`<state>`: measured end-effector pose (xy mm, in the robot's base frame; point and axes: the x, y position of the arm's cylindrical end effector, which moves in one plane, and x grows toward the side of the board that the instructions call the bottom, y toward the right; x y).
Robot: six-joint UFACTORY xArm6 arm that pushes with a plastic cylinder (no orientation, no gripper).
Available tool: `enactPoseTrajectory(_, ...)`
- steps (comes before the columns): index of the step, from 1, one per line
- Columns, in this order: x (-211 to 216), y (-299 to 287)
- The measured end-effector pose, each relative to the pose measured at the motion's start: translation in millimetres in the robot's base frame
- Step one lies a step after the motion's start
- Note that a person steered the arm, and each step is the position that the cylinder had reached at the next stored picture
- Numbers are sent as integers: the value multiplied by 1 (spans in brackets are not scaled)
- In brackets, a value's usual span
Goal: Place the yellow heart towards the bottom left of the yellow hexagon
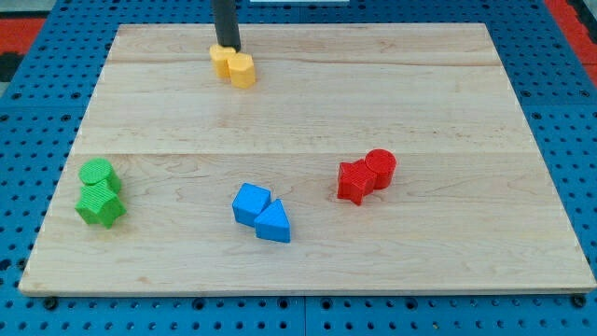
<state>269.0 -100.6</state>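
Note:
Two yellow blocks touch each other near the top of the wooden board point(308, 103). The left one point(220, 62) looks like the yellow heart. The right one point(242, 71), slightly lower, looks like the yellow hexagon. The dark rod comes down from the view's top. My tip point(228, 48) sits at the top edge of the left yellow block, touching or nearly touching it, and above and left of the hexagon.
A green round block point(97, 173) and a green star point(100, 204) sit at the lower left. A blue cube point(251, 203) and a blue triangle point(273, 223) sit at bottom centre. A red star point(355, 181) and a red round block point(381, 164) sit right of centre.

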Motion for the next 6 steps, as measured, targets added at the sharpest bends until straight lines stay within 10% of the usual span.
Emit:
enactPoseTrajectory(4,50,-92)
enactPoseTrajectory(6,48,-9)
